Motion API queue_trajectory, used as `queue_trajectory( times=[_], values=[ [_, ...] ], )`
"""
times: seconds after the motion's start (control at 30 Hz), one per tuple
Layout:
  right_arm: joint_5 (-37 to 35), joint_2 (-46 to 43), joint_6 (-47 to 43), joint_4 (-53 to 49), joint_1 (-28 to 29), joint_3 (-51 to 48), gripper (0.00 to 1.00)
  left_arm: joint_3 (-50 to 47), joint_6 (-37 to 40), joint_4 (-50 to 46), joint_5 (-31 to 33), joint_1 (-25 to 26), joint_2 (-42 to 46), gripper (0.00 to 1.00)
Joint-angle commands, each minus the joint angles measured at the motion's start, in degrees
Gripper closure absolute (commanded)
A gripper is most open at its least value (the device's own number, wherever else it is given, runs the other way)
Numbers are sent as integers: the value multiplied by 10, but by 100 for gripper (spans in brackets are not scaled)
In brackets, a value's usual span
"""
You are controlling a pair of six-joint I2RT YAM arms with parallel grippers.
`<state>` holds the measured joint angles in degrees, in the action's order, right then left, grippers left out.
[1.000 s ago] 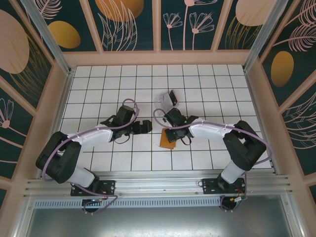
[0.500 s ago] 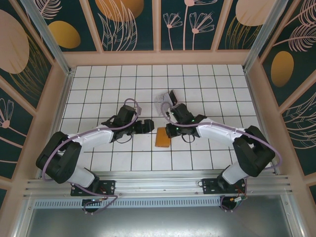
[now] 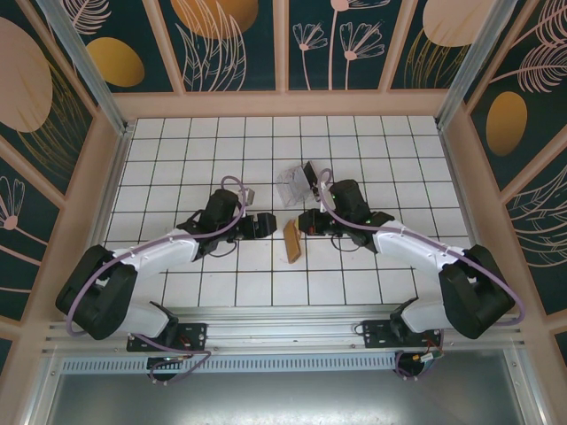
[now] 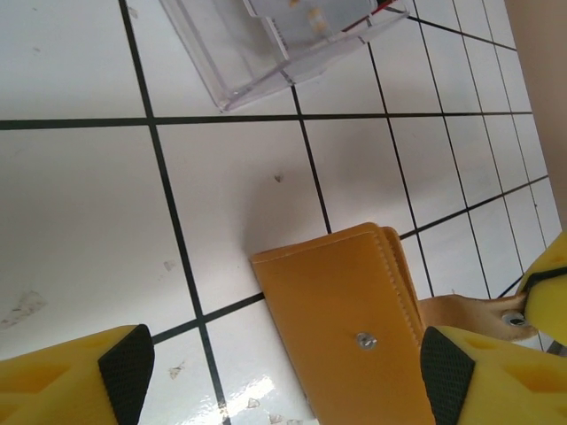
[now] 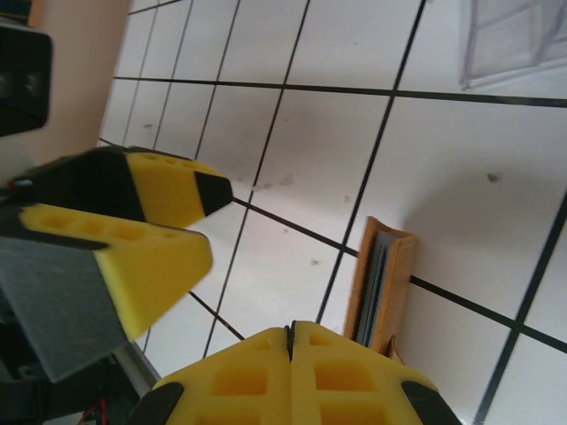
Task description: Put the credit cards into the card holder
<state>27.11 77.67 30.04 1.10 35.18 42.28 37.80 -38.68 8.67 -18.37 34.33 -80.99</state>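
Although the card holder (image 4: 341,328) is propped on its long edge near the middle of the table (image 3: 177,150), no card is seen at its mouth, so the task is judged to be at an early stage.

The right gripper (image 5: 291,333) is seen with its pads pressed together. In the left wrist view the holder's snap flap (image 4: 474,310) runs up to that seam, so the flap appears to be pinched there. The left gripper (image 3: 263,227) is held with its jaws spread wide and nothing between them, just beside the holder's snap face.

Grey layers are visible in the holder's opened side from the right wrist view. Whether these are lining or a card cannot be told.

The credit cards (image 3: 310,174) are taken to be those at the clear case (image 4: 266,44), where a dark one leans at its far corner. They are well apart from the holder, so fetching and inserting them is judged to remain.

The holder is hemmed in between the two grippers, and that gap is judged the tightest spot. The case lies just beyond them. Bare tiles are left on the far side and on both flanks, and the wooden wall (image 3: 283,104) is well apart from everything.
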Motion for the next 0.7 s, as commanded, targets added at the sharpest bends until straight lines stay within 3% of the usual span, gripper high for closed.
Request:
queue_trajectory(
  times=[0.0, 0.27, 0.67],
  values=[
    [24, -5, 26, 40, -1, -7, 100, -10, -10, 45, -28, 11, -14, 20],
    [12, -6, 24, 30, -2, -17, 100, -21, -31, 91, -42, 14, -57, 29],
    [37, -4, 37, 57, -3, -19, 100, -9, -51, 121, -51, 16, -73, 25]
  ],
)
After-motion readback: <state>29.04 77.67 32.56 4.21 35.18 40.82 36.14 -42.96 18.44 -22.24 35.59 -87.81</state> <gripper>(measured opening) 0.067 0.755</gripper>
